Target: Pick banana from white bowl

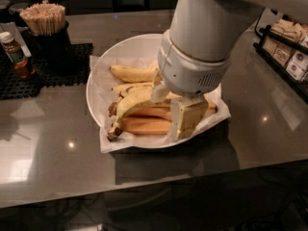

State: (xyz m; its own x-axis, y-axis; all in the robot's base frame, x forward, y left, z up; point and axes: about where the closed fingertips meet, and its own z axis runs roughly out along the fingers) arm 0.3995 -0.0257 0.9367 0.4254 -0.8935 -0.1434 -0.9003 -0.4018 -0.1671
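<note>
The white bowl [126, 44] lined with crinkled white paper sits mid-counter and holds several bananas. The banana [131, 105], long, curved and pale yellow, lies across the pile with its brown stem end at the bowl's front left [113, 134]; its right end runs under my arm. My gripper [174, 105] is low over the right half of the bowl, right at the banana's right part. The wide grey wrist [195, 66] hides the bowl's right side.
A slim yellow banana [132, 73] lies behind, and orange-toned bananas [144, 125] lie in front. A black cup of wooden sticks [45, 23] and a small bottle [14, 54] stand on a black mat [48, 73] at the back left. A rack of packets [288, 52] stands on the right.
</note>
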